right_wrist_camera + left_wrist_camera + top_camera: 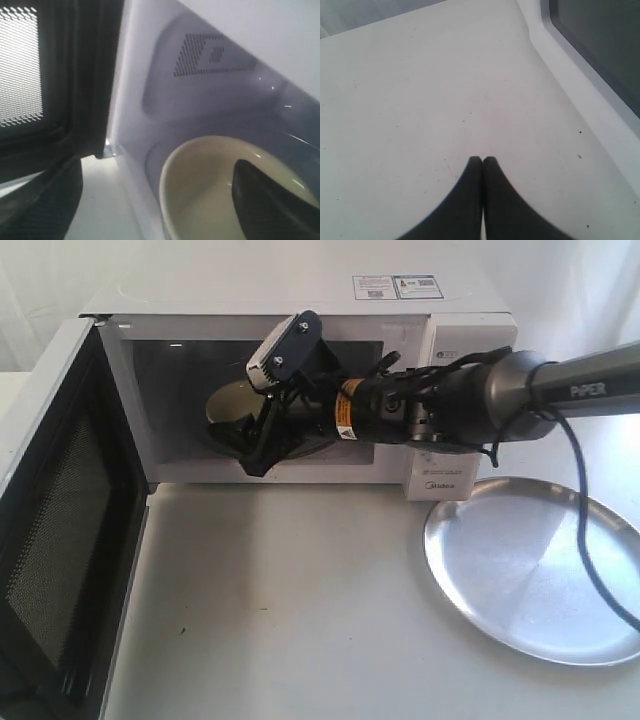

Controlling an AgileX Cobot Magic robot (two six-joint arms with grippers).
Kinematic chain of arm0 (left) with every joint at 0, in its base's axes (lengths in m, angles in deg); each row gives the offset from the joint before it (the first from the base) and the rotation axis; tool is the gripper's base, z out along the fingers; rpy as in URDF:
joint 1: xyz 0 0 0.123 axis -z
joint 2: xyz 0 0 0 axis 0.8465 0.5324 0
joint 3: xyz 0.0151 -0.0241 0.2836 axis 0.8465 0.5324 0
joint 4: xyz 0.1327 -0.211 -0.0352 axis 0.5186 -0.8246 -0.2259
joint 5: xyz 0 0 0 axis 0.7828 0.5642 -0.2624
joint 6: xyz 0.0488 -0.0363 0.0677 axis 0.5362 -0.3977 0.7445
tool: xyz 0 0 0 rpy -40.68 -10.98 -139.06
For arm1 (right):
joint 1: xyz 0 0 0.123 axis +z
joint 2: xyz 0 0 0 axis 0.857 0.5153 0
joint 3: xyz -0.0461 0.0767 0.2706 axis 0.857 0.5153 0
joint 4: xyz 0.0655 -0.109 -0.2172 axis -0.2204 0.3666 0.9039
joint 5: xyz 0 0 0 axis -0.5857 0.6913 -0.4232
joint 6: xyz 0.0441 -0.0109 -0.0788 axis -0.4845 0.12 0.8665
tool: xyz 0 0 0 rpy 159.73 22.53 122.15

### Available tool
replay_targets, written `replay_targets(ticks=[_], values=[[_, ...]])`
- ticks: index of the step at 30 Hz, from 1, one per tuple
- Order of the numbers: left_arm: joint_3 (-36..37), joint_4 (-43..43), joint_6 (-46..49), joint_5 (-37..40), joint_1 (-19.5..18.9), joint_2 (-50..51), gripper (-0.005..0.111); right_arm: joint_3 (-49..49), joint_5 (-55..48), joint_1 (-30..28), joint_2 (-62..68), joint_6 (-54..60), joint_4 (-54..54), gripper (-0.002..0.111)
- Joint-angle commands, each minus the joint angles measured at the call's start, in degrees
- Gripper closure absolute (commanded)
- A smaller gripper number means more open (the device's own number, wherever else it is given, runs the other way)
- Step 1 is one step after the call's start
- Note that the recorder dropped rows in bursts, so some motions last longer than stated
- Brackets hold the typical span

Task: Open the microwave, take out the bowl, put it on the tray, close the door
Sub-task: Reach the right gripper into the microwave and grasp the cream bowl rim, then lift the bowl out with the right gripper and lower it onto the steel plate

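The white microwave [300, 300] stands at the back with its door [60, 530] swung wide open to the left, dark mesh side showing. The cream bowl [226, 406] sits inside the cavity. My right gripper [252, 440] reaches into the cavity and is open. In the right wrist view, one of my right gripper's [156, 172] fingers [270, 200] is inside the bowl [200, 185] and the other is outside its rim. My left gripper [482, 159] is shut on nothing, low over the white table beside the door's window [600, 45]. The silver tray [530, 570] lies at the right.
The right arm [470, 400] stretches across the front of the microwave's control panel. A black cable [585, 540] hangs from it over the tray. The open door stands over the table's left side. The left arm does not show in the exterior view.
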Motion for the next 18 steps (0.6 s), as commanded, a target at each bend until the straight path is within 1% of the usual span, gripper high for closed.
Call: replay_targets(ticks=[1, 3, 7, 10, 13, 14, 15, 16, 17, 18], values=[[-0.1, -0.5, -0.3, 0.1, 0.4, -0.1, 0.107, -4.7, -6.9, 0.8, 4.0, 1.7, 0.1, 0.034], [-0.1, -0.5, -0.3, 0.1, 0.4, -0.1, 0.107, -6.3, -9.5, 1.0, 5.7, 2.0, 0.2, 0.037], [-0.1, -0.5, -0.3, 0.1, 0.4, -0.1, 0.107, -8.8, -11.1, 1.0, 7.6, 2.0, 0.2, 0.043], [-0.1, -0.5, -0.3, 0.1, 0.4, -0.1, 0.107, -10.2, -13.3, 1.2, 8.0, 1.8, 0.2, 0.051], [-0.1, -0.5, -0.3, 0.1, 0.4, -0.1, 0.107, -10.9, -17.2, 1.6, 8.3, 1.8, 1.7, 0.065], [-0.1, -0.5, -0.3, 0.1, 0.4, -0.1, 0.107, -11.2, -20.9, 1.8, 8.7, 1.6, 6.2, 0.075], [-0.1, -0.5, -0.3, 0.1, 0.4, -0.1, 0.107, -11.2, -22.6, 2.0, 8.8, 0.6, 7.7, 0.079], [-0.1, -0.5, -0.3, 0.1, 0.4, -0.1, 0.107, -11.2, -25.6, 2.6, 8.8, -0.9, 9.0, 0.085], [-0.1, -0.5, -0.3, 0.1, 0.4, -0.1, 0.107, -11.2, -25.7, 2.7, 8.8, -0.8, 9.0, 0.088], [-0.1, -0.5, -0.3, 0.1, 0.4, -0.1, 0.107, -11.2, -22.8, 3.0, 7.8, -0.7, 9.4, 0.098]])
